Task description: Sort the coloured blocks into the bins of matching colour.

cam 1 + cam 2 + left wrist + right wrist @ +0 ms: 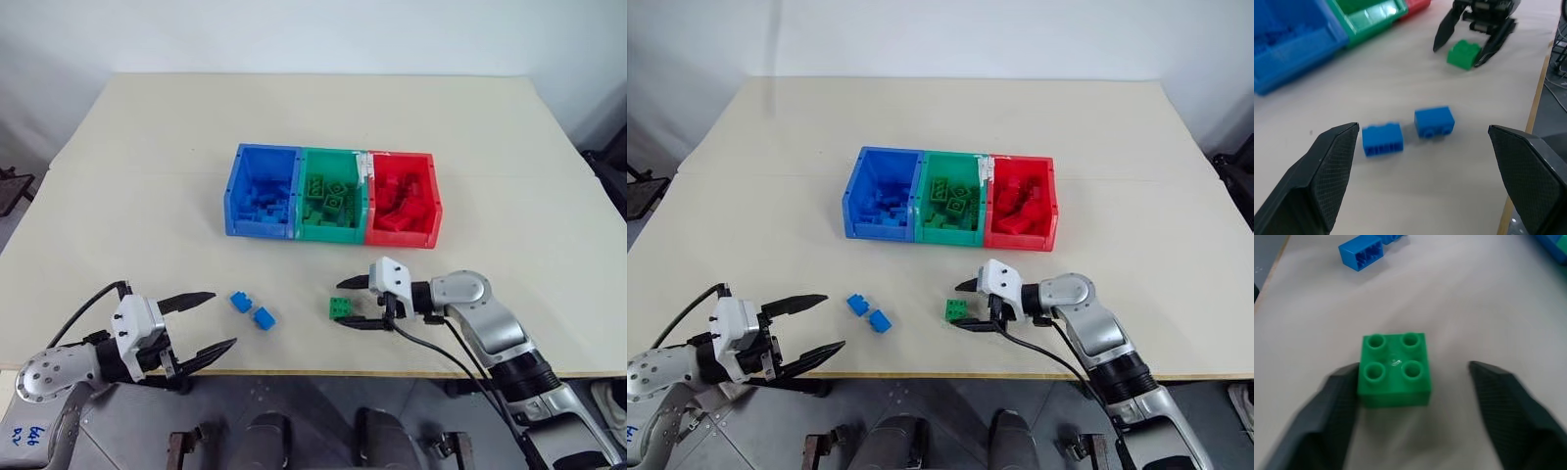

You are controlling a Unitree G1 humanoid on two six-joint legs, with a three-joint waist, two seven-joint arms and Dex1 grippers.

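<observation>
Right gripper (357, 303) straddling a green block (341, 307) on the table (147, 176), fingers apart, left gripper (208, 321) wide open near two blue blocks (253, 309), bins (333, 193) beyond.

Head pair high, wrist views tabletop-close

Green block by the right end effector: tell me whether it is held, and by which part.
Not held yet. The green block rests on the table between the right end effector's open fingers; one finger is at its side, the other stands clear.
</observation>
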